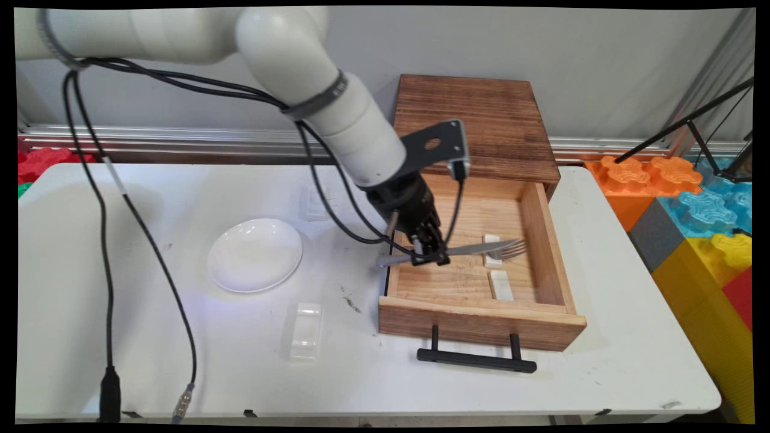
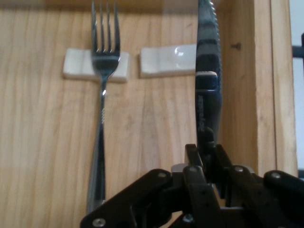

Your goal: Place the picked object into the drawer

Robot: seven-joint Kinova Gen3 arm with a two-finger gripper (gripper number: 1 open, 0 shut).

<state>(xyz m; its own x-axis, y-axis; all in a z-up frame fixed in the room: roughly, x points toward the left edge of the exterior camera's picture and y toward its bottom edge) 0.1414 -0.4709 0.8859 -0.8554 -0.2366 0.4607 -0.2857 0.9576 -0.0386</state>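
My gripper [image 1: 434,255] is shut on a table knife [image 1: 475,248] and holds it well above the floor of the open wooden drawer [image 1: 481,322]. In the hand view the knife [image 2: 207,90] runs straight away from my gripper [image 2: 207,156], its blade over a white cutlery rest [image 2: 166,61] near the drawer's side wall. A fork [image 2: 102,95] lies on the drawer floor beside the knife, its head on a second white rest [image 2: 76,66]. The fork's tines [image 1: 516,249] show past the blade in the main view.
The drawer sticks out of a dark wooden box [image 1: 481,120], its black handle [image 1: 475,359] toward the table's near edge. A white plate [image 1: 255,254] and two clear rests [image 1: 306,329] [image 1: 314,203] lie left of it. Coloured foam blocks [image 1: 704,210] stand at the right.
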